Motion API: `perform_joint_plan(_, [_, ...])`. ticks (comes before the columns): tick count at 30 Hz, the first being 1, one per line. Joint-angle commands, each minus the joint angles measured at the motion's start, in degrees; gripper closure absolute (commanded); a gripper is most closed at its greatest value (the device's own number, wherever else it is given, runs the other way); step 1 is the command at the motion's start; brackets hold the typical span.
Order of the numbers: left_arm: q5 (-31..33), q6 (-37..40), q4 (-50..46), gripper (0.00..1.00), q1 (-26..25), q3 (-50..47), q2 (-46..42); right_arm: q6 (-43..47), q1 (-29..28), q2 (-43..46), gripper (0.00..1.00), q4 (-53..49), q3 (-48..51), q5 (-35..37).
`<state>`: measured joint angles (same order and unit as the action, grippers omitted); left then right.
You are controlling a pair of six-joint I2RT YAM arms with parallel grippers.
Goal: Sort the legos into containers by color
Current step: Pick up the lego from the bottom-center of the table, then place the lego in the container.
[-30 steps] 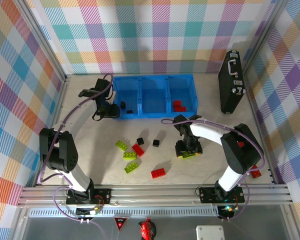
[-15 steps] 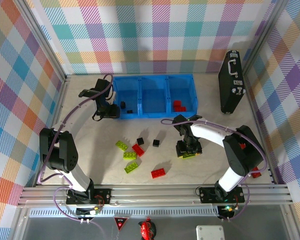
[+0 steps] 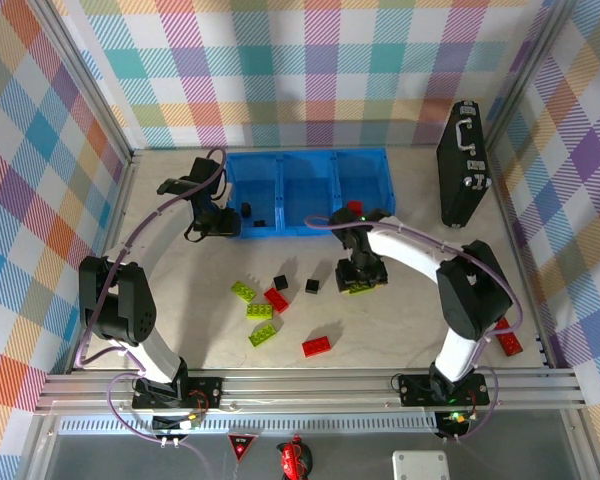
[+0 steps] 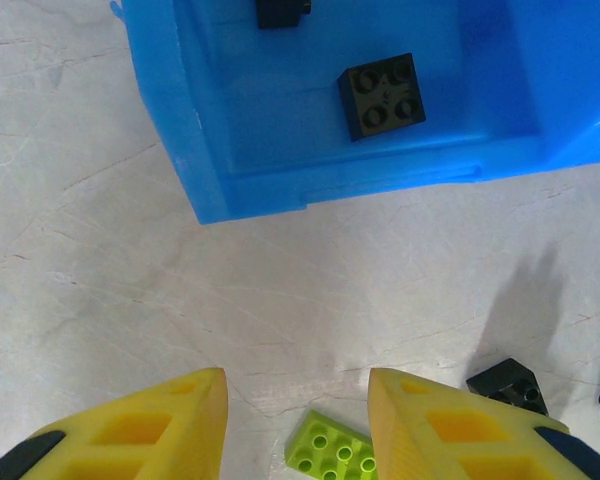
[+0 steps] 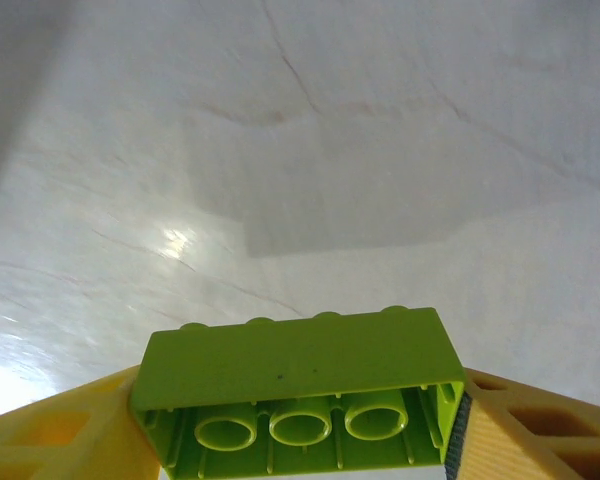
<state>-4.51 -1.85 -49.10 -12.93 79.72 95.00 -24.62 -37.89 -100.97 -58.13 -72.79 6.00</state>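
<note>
My right gripper (image 3: 360,280) is shut on a lime-green lego (image 5: 298,385), held above the table in front of the blue containers tray (image 3: 310,231). The tray's left compartment holds two black legos (image 3: 246,209), its right one red legos (image 3: 357,211). My left gripper (image 3: 212,222) hangs open at the tray's left front corner (image 4: 195,130), nothing between its fingers (image 4: 150,430). Loose on the table lie green legos (image 3: 243,291) (image 3: 260,311) (image 3: 262,336), red ones (image 3: 276,299) (image 3: 316,346) and black cubes (image 3: 280,282) (image 3: 312,286).
A black briefcase (image 3: 462,165) stands at the back right. A red object (image 3: 507,338) lies by the right wall, partly behind the right arm. Checked walls close in the table on three sides.
My right gripper has closed on the green lego, lifted it and carried it back and to the left, toward the tray. The left arm has not moved.
</note>
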Motion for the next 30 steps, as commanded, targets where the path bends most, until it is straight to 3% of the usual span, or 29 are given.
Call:
perform_joint_plan(1, [-1.4, 0.3, 0.2, 0.59, 0.4, -0.6, -2.2, 1.0, -1.1, -3.8, 0.33, -3.8, -7.3, 0.7])
perform_joint_plan(15, [-3.1, 0.1, 0.4, 0.59, 0.4, -0.6, -2.7, -3.5, -1.8, -22.1, 0.33, -10.4, -42.2, 0.6])
perform_joint_plan(23, [-3.0, 0.1, 0.7, 0.59, 0.5, -0.7, -2.9, -2.1, -1.3, -34.7, 0.33, -18.5, -65.5, 4.3])
perform_joint_plan(30, [-2.0, 0.2, 0.6, 0.59, 0.4, -0.9, -2.9, -4.0, 0.9, -37.5, 0.33, -15.4, -69.3, 3.4])
